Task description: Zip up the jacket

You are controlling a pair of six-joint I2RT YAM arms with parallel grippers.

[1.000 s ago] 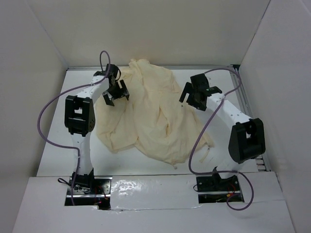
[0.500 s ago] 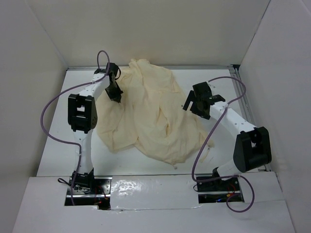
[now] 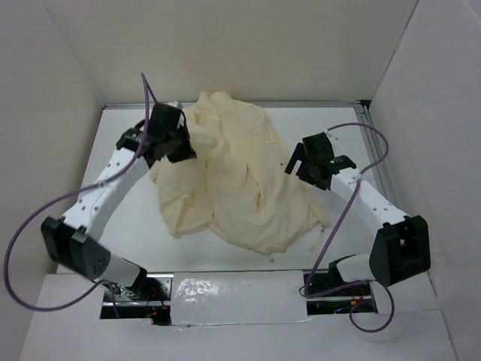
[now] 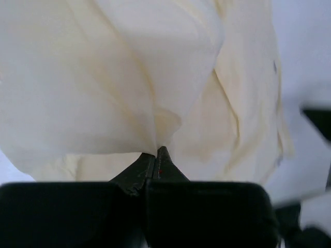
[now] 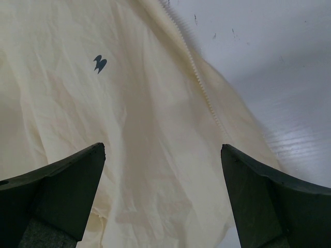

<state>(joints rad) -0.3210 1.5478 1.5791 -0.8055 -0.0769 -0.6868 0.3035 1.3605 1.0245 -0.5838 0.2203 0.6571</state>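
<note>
The pale cream jacket (image 3: 233, 188) lies crumpled on the white table, between the two arms. My left gripper (image 3: 183, 145) is at its upper left part, shut on a pinched fold of the fabric. In the left wrist view the jaws meet at a peak of cloth (image 4: 158, 150), with the jacket (image 4: 103, 77) spreading away behind it. My right gripper (image 3: 302, 163) hangs open over the jacket's right edge, with nothing between its fingers (image 5: 77, 175). Below it the right wrist view shows the jacket (image 5: 129, 134), a line of zipper teeth (image 5: 202, 90) and a small dark mark (image 5: 100, 63).
White walls enclose the table on three sides. Purple cables (image 3: 26, 233) loop from both arms. A metal rail (image 3: 379, 162) runs along the table's right edge. Bare white table (image 5: 279, 67) shows to the right of the jacket's edge.
My left gripper went from open to shut on the jacket's upper left fabric, and the left arm swung low to the left. My right gripper, still open, moved a little nearer and to the right.
</note>
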